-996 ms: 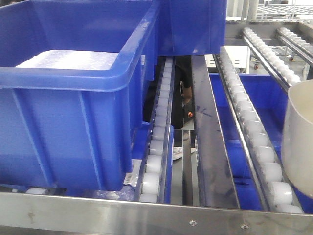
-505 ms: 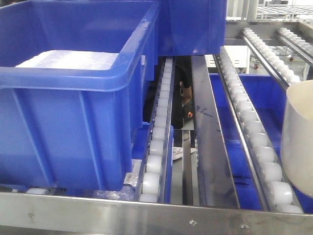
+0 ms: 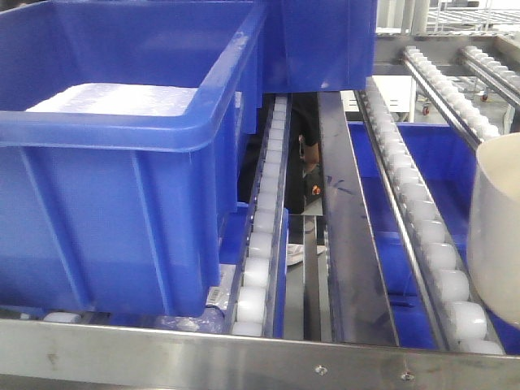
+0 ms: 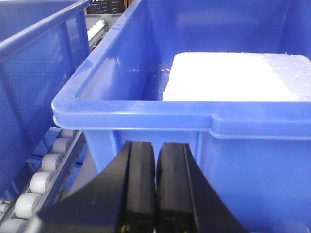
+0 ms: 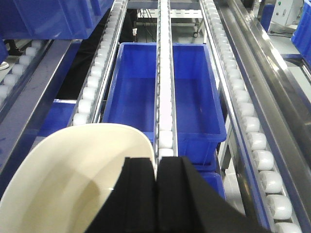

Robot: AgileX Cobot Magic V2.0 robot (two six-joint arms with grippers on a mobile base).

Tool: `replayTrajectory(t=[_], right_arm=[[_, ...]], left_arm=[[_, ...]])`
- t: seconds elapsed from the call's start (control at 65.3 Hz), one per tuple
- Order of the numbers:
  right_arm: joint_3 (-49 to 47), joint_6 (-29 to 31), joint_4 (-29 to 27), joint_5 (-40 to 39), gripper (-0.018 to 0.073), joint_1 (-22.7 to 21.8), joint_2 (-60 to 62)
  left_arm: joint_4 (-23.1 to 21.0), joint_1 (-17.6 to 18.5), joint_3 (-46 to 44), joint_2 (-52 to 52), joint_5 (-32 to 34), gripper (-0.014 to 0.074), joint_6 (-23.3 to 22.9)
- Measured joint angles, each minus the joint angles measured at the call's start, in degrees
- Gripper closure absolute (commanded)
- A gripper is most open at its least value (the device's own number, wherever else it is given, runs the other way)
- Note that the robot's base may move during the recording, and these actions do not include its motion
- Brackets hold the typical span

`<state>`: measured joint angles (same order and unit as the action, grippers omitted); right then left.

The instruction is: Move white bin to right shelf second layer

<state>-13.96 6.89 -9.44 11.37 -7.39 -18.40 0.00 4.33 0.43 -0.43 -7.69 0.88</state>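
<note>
The white bin [image 3: 496, 236] shows at the right edge of the front view, hanging over the outer roller lane [image 3: 406, 195] of the right shelf second layer, just behind its front steel rail [image 3: 244, 353]. In the right wrist view the white bin [image 5: 73, 179] fills the lower left, and my right gripper [image 5: 156, 165] is shut on its rim, one finger inside the wall and one outside. My left gripper [image 4: 158, 150] is shut with nothing in it, close in front of a blue crate [image 4: 243, 145].
A large blue crate [image 3: 122, 162] holding a white foam slab [image 3: 114, 99] takes up the shelf's left half, with another blue crate [image 3: 321, 41] behind it. Roller lanes [image 5: 165, 97] and steel strips run away from me. Below them sits a further blue crate [image 5: 189, 92].
</note>
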Motion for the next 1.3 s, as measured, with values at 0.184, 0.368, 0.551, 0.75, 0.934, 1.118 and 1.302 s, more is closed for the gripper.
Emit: replayTrajectory(t=[0.184,0.368,0.551,0.75,0.934,1.118,1.302], right_arm=[[0.00,0.00,0.00,0.00,0.0508,0.00,0.00],[0.24,0.00,0.00,-0.11,0.0508,0.00,0.06],[1.71,0.00,0.00,-0.23,0.0508,0.22,3.80],[6.60,-4.00,3.27,-3.40,0.0508,0.72,9.46],[11.61,-7.63,4.51,-7.39,0.0508,4.46,14.02],[15.44,-7.89,4.61,-8.93,0.0508,6.55,16.73],[15.69,-7.89,4.61,-8.94,0.0508,6.55,18.98]], left_arm=[[0.00,0.00,0.00,0.00,0.00,0.0512,0.00],[0.00,0.00,0.00,0.00,0.00,0.0512,0.00],[0.00,0.00,0.00,0.00,0.00,0.0512,0.00],[0.00,0.00,0.00,0.00,0.00,0.0512,0.00],[0.00,0.00,0.00,0.00,0.00,0.0512,0.00],[0.00,0.00,0.00,0.00,0.00,0.0512,0.00],[0.00,0.00,0.00,0.00,0.00,0.0512,0.00]])
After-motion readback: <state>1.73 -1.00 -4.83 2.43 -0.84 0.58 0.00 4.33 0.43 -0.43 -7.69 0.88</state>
